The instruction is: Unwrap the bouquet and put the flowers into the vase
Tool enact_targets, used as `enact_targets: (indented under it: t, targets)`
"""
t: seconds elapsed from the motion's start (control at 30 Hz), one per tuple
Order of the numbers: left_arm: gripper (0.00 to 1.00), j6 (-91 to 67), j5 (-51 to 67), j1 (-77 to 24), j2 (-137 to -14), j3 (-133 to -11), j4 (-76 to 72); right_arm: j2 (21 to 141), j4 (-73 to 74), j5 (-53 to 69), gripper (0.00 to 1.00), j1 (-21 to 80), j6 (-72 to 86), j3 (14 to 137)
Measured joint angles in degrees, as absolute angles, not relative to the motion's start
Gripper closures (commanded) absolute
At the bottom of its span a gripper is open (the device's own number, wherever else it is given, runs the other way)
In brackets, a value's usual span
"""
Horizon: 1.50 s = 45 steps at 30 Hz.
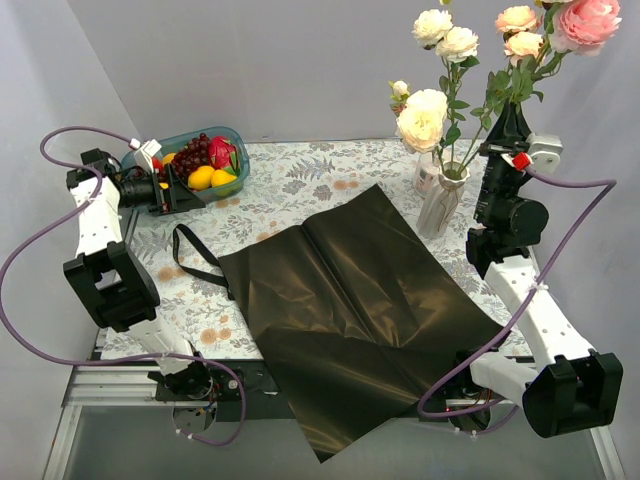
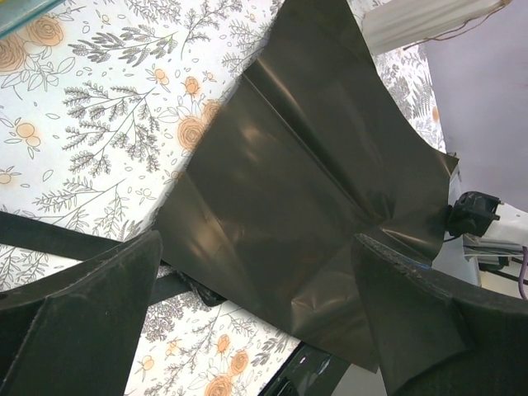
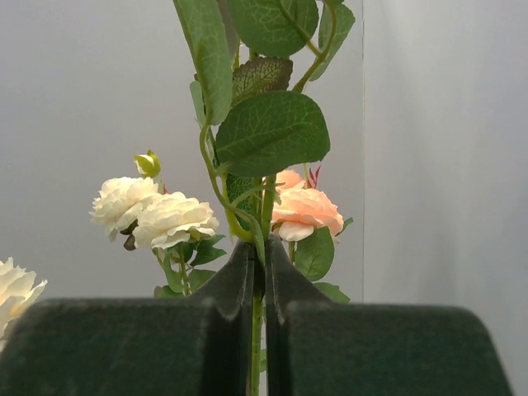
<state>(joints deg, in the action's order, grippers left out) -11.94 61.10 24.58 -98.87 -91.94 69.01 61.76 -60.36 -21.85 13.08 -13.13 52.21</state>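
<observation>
A flower-patterned table (image 1: 300, 170) carries everything. In its middle a dark, glossy wrapping paper (image 1: 350, 300) lies opened out flat, creased down its length, with its near corner hanging over the near edge between the two arm bases. A black ribbon (image 1: 177, 250) lies loose on the cloth, touching the paper's left edge.

At the far left stands a teal bowl (image 1: 243, 165) holding dark grapes (image 1: 190, 155), a red fruit (image 1: 221, 152) and yellow fruit (image 1: 201, 178). The left gripper (image 2: 256, 247) sits just beside the near side of this bowl, its two fingers spread wide apart with nothing between them. Its camera looks across the paper.

At the far right, just beyond the paper's far corner, stands the white vase (image 1: 440, 205), upright. Cream roses (image 1: 422, 120) on green stems already stand in it, some low and some rising tall.

The right gripper (image 3: 258, 256) is raised just right of and above the vase, pointing up, its fingers pressed together on a thin green stem (image 3: 257, 330). Above it this leafy spray carries a pink rose (image 1: 585, 22) and peach roses (image 1: 518, 20) at the top right. Whether the lower end of the held stem reaches the vase mouth cannot be told. The arm and the standing roses crowd the space around the vase.
</observation>
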Motion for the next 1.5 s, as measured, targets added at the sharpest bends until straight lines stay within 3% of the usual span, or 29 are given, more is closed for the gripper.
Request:
enact_targets:
  t: [0.53,1.4,1.47,1.5]
  targets:
    - [0.02,-14.35,61.30,20.56,-103.46,-95.66,67.44,66.02,-69.12,-21.28,0.99,12.21,-15.40,47.00]
    - [0.02,-16.95,58.78,14.66,-101.06,-95.98,64.58,72.53,-70.39,-21.69,0.99,12.01,-12.34,41.30]
    - [0.02,-16.93,58.67,14.55,-101.01,-95.94,64.53,72.60,-69.45,-21.39,0.82,12.01,-12.21,41.08]
    - [0.02,-16.91,58.65,14.55,-101.01,-95.85,64.47,72.49,-69.19,-21.06,0.57,12.01,-12.12,41.08]
